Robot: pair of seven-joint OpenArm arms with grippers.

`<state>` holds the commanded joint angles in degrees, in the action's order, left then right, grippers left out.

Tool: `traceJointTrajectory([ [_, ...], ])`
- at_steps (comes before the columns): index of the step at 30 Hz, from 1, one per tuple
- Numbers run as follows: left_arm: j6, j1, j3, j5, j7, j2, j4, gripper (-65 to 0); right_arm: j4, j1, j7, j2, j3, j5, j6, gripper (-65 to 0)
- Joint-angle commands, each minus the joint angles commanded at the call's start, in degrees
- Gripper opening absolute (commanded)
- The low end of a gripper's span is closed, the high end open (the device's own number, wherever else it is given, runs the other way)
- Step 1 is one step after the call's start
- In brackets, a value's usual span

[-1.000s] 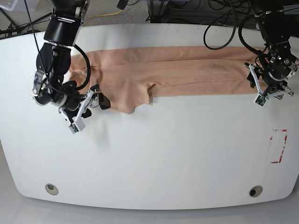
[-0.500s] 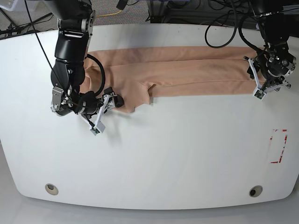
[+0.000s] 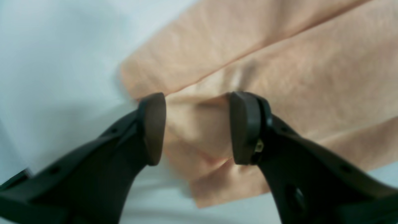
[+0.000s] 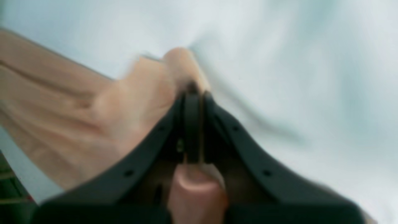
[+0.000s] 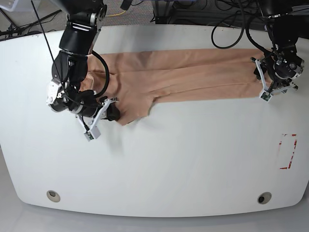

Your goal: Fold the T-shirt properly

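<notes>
My right gripper (image 4: 192,102) is clamped tight on a bunched corner of the soft peach-pink cotton T-shirt (image 5: 183,75), while my left gripper (image 3: 196,127) stands apart w/ a fold of the hem edge between its black pads (image 3: 154,127) — not pinched yet. The shirt lies as a long folded band across the far half of the white table (image 5: 183,164), one arm at each end. Risk, imo: if I lift before the left closes, that end drops and the fold skews — or the thin right pinch slips.

Light: I see bright, even overhead light; soft shadows on the desk (image 5: 169,159).
Wrist views: both blurred.
Base view: sharp, edges bowed.
</notes>
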<state>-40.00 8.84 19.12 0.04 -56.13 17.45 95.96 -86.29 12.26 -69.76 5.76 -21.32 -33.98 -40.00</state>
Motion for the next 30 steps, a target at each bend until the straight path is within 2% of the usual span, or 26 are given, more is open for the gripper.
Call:
traceJointTrajectory([
  [4,0.0,0.0,-0.2,0.0,0.0,-0.2,-0.5,-35.0,-4.7,-3.9,-3.3,1.8,-3.6,-5.2,0.00,-65.0],
  [13,0.0,0.1,-0.3,0.0,0.0,0.1,-0.8,-35.0,-11.4,-13.4,-3.6,6.2,-7.6,-13.3,0.00,-65.0],
  [16,0.0,0.1,-0.3,0.0,0.0,0.2,-0.9,-35.0,-12.1,-15.6,-3.6,7.3,-8.5,-14.3,0.00,-65.0],
  [18,0.0,0.0,-0.3,0.0,0.0,0.2,-0.9,-35.0,-12.0,-16.2,-3.5,7.5,-8.6,-14.2,0.00,-60.7],
  [22,0.0,-0.3,-0.3,-0.1,0.0,0.2,-0.4,-35.0,-9.9,-17.8,-0.4,8.9,-10.8,-12.1,0.00,-38.2],
  [25,0.0,-0.4,-0.1,-0.5,0.0,0.1,1.1,-35.0,-9.3,-17.8,0.9,9.4,-12.7,-8.7,0.00,-26.0],
  [27,0.0,-0.5,0.0,-0.6,0.0,-0.3,2.9,-34.9,-10.0,-17.8,1.0,9.8,-14.3,-8.1,0.00,-21.7],
  [30,0.0,-1.2,0.0,-2.5,0.0,-0.8,6.5,-34.6,-13.4,-18.8,0.2,10.5,-14.5,-11.7,0.00,-21.2],
])
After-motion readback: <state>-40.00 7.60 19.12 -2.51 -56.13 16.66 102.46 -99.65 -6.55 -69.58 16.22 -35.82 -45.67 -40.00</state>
